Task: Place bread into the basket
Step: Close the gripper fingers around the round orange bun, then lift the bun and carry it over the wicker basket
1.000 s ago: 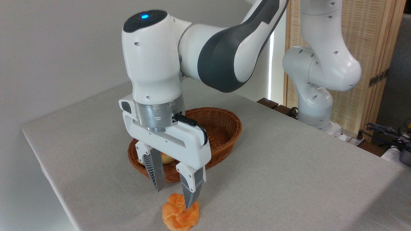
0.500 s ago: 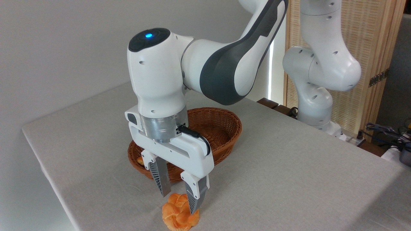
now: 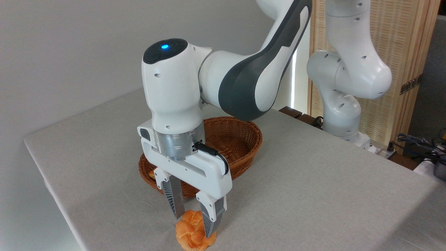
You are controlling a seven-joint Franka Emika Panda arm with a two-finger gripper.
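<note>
Camera view: the bun (image 3: 192,235) sits on the grey table (image 3: 313,195) at its near edge, just in front of the basket (image 3: 240,146) and outside it; the gripper (image 3: 194,225) points straight down over the bun with its fingers (image 3: 174,200) spread apart, one on each side of the knotted top, not yet closed on it; a small pale piece shows inside the basket's left end, mostly hidden behind the gripper.

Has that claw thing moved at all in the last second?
Yes. The gripper has come down beside the basket, its open fingers now straddling the bread on the table.
</note>
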